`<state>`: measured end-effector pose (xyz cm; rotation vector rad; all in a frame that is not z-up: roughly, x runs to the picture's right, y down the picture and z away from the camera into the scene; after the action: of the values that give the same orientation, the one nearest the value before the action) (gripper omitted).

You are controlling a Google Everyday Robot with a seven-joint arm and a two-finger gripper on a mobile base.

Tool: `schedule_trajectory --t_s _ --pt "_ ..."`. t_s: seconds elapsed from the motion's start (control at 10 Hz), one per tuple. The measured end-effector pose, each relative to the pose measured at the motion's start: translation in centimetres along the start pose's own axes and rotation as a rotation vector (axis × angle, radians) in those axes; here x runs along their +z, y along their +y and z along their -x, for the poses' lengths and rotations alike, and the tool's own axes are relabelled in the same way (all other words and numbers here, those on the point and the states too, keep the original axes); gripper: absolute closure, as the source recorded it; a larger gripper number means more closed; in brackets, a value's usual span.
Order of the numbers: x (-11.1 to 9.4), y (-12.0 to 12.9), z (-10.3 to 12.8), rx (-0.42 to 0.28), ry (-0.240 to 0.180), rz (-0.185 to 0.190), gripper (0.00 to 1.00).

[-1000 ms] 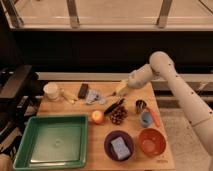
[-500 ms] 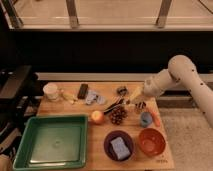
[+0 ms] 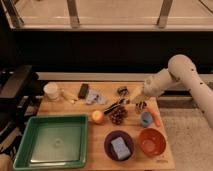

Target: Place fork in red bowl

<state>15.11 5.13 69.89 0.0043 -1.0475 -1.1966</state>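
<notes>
Fork [image 3: 114, 106], as far as I can make it out, is the thin utensil whose upper end reaches up to my right gripper. My tool hangs well above the far right part of the desk, with my arm coming in from the right. Its fingers are together, but I cannot tell whether they pinch the fork's upper end or only sit beside it.

The red bowl [image 3: 151, 142] stands at the near right corner of the desk, well apart from the fork. Just beside it on the left is the purple bowl [image 3: 119, 145], which has a blue block in it. A pinecone [image 3: 118, 116] lies just below the dark thing on the desk, and a small blue cup [image 3: 146, 119] stands between my tool and the red bowl. A green tray [image 3: 30, 150] fills the near left of the desk, and a white cup [image 3: 51, 91] stands at the far left.
</notes>
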Motion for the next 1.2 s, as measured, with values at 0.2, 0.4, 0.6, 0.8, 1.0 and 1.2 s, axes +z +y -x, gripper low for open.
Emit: schedule_trajectory --t_s 0.2,0.4,0.6,0.8,1.0,1.2 --pt "-0.2 -0.1 -0.1 -0.021 -0.009 -0.004 1.00" --pt "-1.5 0.3 2.2 -0.017 0.001 0.000 1.00" --pt "-2.9 0.6 5.1 0.000 0.029 0.016 1.00" --pt "-4.5 1.6 8.8 0.043 0.078 0.054 1.00" --pt "-6.4 3.2 11.4 0.099 0.143 0.089 1.00" --pt "-8.2 5.2 13.5 0.163 0.219 0.109 1.00"
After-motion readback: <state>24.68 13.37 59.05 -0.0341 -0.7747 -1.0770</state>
